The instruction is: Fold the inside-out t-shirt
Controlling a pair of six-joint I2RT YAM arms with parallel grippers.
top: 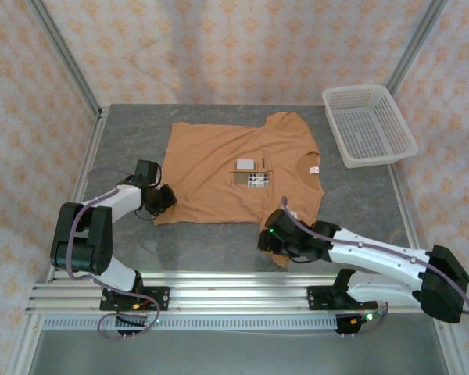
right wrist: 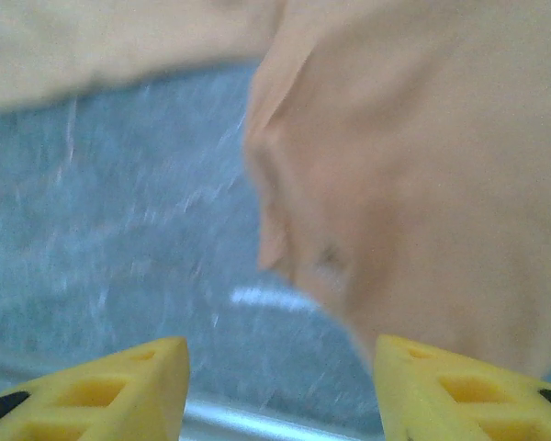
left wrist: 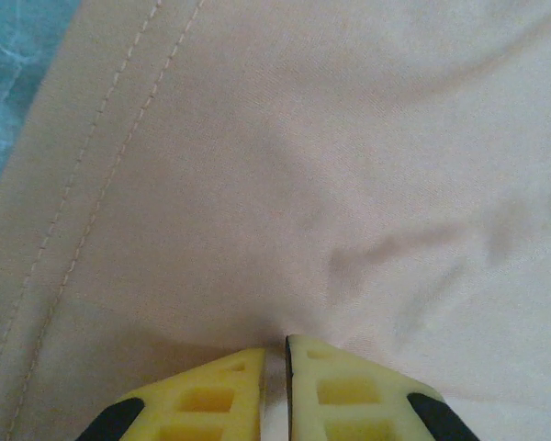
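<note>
- while the left fingers [left wrist: 243, 386] stand nearly shut with a pucker of cloth drawn into the slit between them, they hold the inside-out t-shirt [top: 219, 172] at its near hem corner, and the double-stitched hem [left wrist: 83, 211] runs off to their left.
- the right fingers [right wrist: 119, 386] stand wide apart with nothing between them. bare tabletop [right wrist: 119, 230] lies straight ahead, and the near sleeve [right wrist: 422, 184] lies ahead and to their right, just beside the right-hand tip. the view is too blurred to tell whether it touches.
- the shirt lies flat on the tabletop with its long axis running across the robot: hem on the left arm's side, neck label [top: 313, 169] on the right arm's side.
- judgement: the right arm is nearer the sleeve and collar end, the left arm nearer the hem. a fold along the long axis would need the right fingers to shift to their right and close on the cloth before both arms lift together.
</note>
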